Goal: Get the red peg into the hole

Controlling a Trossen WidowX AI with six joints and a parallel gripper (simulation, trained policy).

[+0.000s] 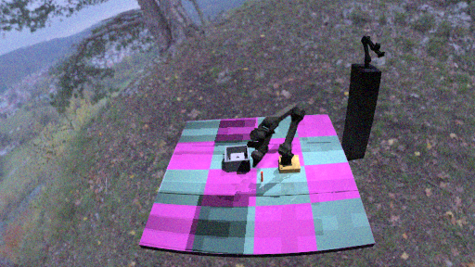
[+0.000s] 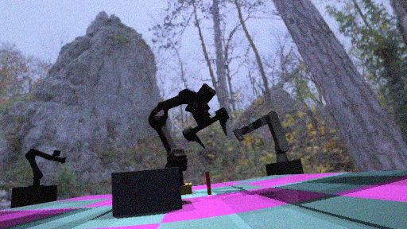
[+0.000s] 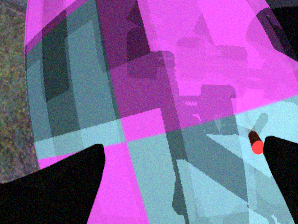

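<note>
Hand (image 1: pixel 254 151) (image 2: pixel 215 141) (image 3: pixel 188 150) wide open, fingers well apart, gripping nothing, above the upright red peg (image 1: pixel 262 176) (image 2: pixel 207 183) (image 3: pixel 257 145)

Checkered table (image 1: pixel 283 227) (image 2: pixel 246 203) (image 3: pixel 150 190) outdoors; leafy slope (image 1: pixel 394 199); leaning tree trunks (image 1: pixel 160 23) (image 2: pixel 338 75); grey rock (image 2: pixel 99 79).

The peg (image 1: pixel 262 176) (image 2: pixel 208 183) (image 3: pixel 256 143) is a slim red rod (its end a brighter red from above), standing upright on the table, outside the box and well apart from it. The box (image 1: pixel 236 168) (image 2: pixel 146 192) is dark-walled and open-topped, sitting upright, with a pale plate (image 1: pixel 234 155) at its bottom.
</note>
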